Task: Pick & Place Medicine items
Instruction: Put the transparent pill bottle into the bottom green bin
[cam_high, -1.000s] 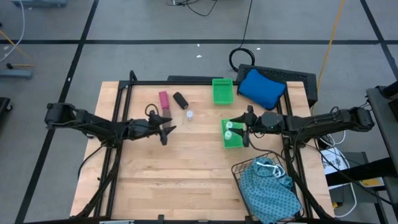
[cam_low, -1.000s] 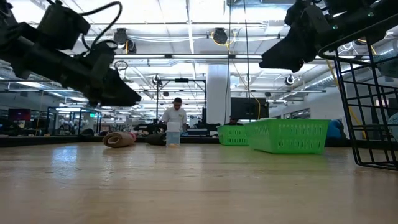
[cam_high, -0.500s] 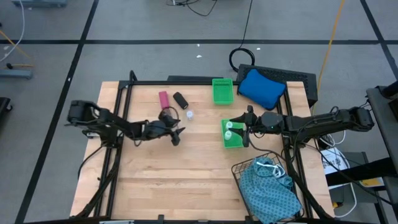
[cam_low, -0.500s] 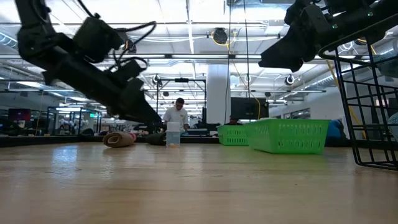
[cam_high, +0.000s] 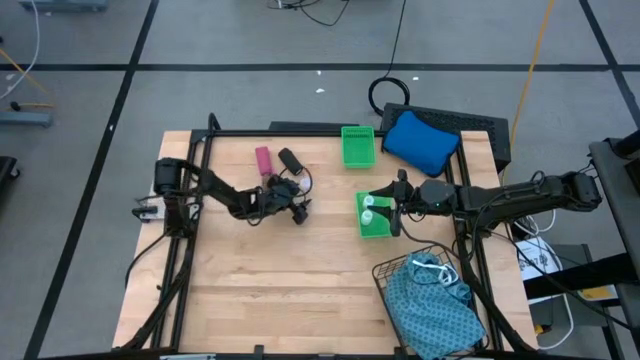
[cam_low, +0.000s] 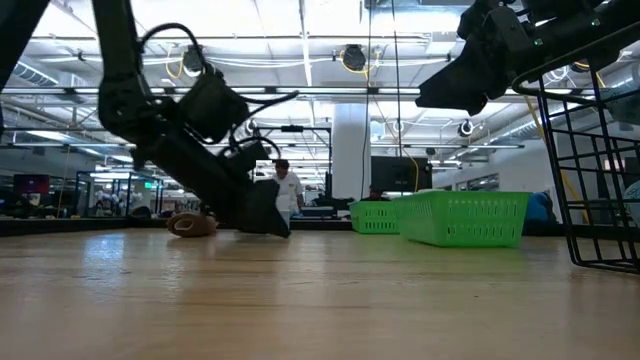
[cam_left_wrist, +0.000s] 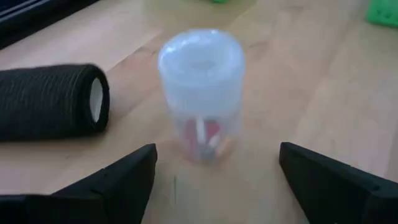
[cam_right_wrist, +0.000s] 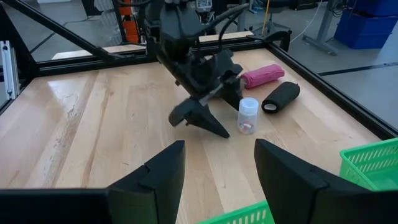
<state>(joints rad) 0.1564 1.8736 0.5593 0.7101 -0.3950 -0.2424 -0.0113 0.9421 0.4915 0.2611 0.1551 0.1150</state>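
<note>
Left gripper (cam_left_wrist: 214, 171) is set low at an upright white-capped vial (cam_left_wrist: 200, 93), fingers spread wide.
The vial is flanked, untouched, beside a black cylinder (cam_left_wrist: 50, 101); right gripper (cam_right_wrist: 217, 168) is held open over a green tray (cam_high: 375, 222).

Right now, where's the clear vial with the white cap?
The clear vial stands upright on the table, between the open fingers of the left hand, with the black cylinder lying just beside it; the high view shows its cap beside that hand.
</note>
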